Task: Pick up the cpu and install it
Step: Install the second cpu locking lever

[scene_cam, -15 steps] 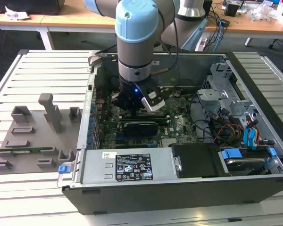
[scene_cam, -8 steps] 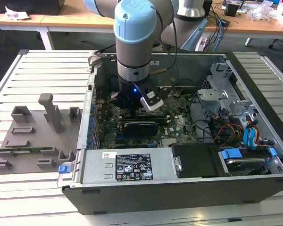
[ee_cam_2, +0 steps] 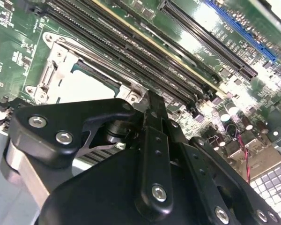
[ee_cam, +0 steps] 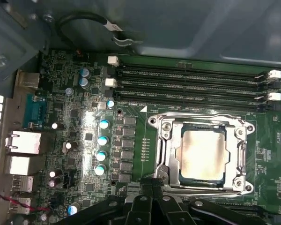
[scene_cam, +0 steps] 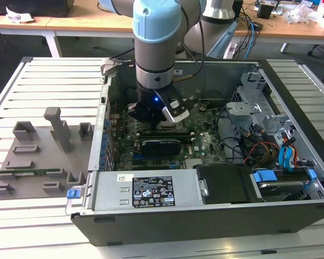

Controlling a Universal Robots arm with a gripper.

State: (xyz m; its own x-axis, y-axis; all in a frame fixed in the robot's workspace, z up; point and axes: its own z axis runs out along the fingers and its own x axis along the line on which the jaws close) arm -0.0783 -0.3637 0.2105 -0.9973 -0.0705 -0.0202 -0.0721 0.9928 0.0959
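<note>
Presently, in the exterior view, I see the arm (scene_cam: 156, 48) reaching straight down into the open computer case (scene_cam: 205, 216), which lies on a slatted white table (scene_cam: 54, 75); the gripper (scene_cam: 151, 120) sits low over the green motherboard (scene_cam: 205, 143), just above a long black expansion card (scene_cam: 161, 145). A grey fixture tray (scene_cam: 38, 156) rests on the table to the exterior view's left of the case, and a metal power supply box (scene_cam: 151, 189) fills the case's near edge. From this view I cannot tell whether the fingers are spread or pressed together. In the second wrist view, the black gripper (ee_cam_2: 147, 105) linkage occupies the foreground, and the socket frame (ee_cam_2: 56, 70) with the pale top of the cpu (ee_cam_2: 82, 86) lies just beyond it, beside the long memory slots (ee_cam_2: 145, 51). The finger state cannot be determined here either. In the first wrist view, the cpu (ee_cam: 202, 152) lies flat inside the socket frame (ee_cam: 164, 140), its silvery plate facing up, with the metal rim around it. The memory slots (ee_cam: 192, 82) run alongside the socket, and rear port blocks (ee_cam: 21, 154) line the board's edge. The gripper (ee_cam: 152, 187) tip sits near the socket's edge, apart from the cpu; nothing is visibly held.
</note>
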